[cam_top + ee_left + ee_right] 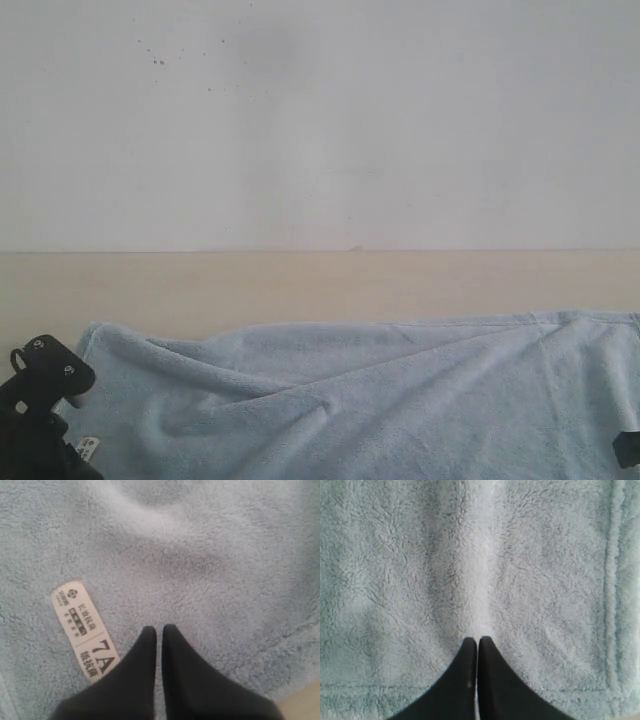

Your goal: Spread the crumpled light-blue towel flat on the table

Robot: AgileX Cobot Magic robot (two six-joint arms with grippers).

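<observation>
Item 1, left gripper (160, 628): I log the black fingers as pressed together, with a thin sliver of pile nipped between the tips.

Item 2, tag (85, 630): white, printed side up, flat on the pile just beside that gripper; one end touches a finger's edge.

Item 3, right gripper (478, 639): fingers likewise pressed together, empty, just above a raised fold that runs straight away from the tips.

Item 4, hem (611, 580): stitched lines along two edges, meeting at a corner near the right gripper.

Item 5, towel (380, 400): pale blue and fluffy, it lies across the near part of the surface from the left arm's black body to the exterior view's right edge. It is not yet flat (long diagonal creases fan out from the left side). Its far edge runs fairly straight.

Item 6, surface (300, 285): a beige, bare strip beyond the towel.

Item 7, wall (320, 120): white, meeting the surface at the back.
</observation>
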